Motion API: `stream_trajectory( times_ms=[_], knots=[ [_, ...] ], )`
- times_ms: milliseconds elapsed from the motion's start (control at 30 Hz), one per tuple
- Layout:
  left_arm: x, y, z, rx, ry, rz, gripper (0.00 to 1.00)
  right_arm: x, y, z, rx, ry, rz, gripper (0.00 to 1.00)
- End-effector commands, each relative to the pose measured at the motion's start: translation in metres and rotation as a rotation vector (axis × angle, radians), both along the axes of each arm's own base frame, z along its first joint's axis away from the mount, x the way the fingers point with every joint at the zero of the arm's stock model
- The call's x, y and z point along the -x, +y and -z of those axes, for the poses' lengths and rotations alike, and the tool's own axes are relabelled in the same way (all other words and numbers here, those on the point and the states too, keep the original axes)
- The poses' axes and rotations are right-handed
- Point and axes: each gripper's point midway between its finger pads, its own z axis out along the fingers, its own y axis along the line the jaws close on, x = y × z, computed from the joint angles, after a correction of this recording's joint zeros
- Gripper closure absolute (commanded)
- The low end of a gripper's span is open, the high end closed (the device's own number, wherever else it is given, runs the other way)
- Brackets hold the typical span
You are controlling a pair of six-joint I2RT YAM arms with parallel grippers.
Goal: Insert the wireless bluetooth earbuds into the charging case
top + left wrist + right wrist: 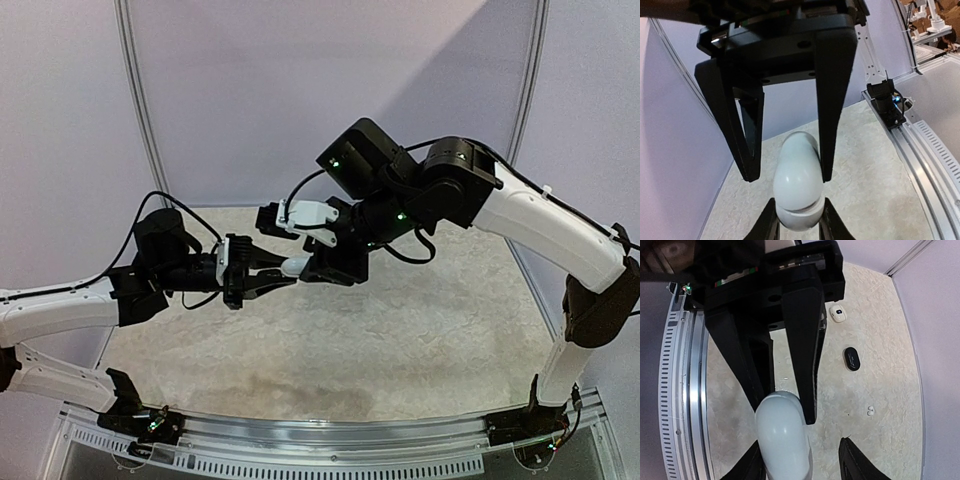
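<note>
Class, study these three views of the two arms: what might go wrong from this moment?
1. The white case hangs in mid-air above the table, clamped only by the left pincer. The right pincer stands open around it, so a slip would probably drop it.
2. Both pincers' fingers crowd the case, so a small move might knock them together.

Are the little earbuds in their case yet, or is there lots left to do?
Not yet. Done: the white case is up off the table, pinched by the left gripper. Happening now: the right gripper sits open around its other end. Left: tiny white buds lie on the table, and the case looks shut.
</note>
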Motion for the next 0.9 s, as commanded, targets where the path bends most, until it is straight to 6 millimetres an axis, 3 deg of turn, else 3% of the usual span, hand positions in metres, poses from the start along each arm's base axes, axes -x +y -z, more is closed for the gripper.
stream_trajectory(
  times_ms=[0,467,700,867],
  knots=[
    [0.011,0.002,0.032,-0.108,-0.029,0.023,1.00,-0.008,0.002,-0.025,-0.097,-0.019,0.031,0.50],
    [0.019,0.004,0.034,-0.097,0.020,0.059,1.00,-0.020,0.002,-0.006,-0.067,0.031,0.057,0.50],
    [0.014,0.004,0.037,-0.080,0.134,0.042,1.00,-0.036,0.001,-0.002,-0.098,0.096,0.074,0.50],
    [0.000,0.002,0.032,-0.042,0.244,-0.021,1.00,-0.035,0.003,0.000,-0.102,0.112,0.043,0.49]
  ],
)
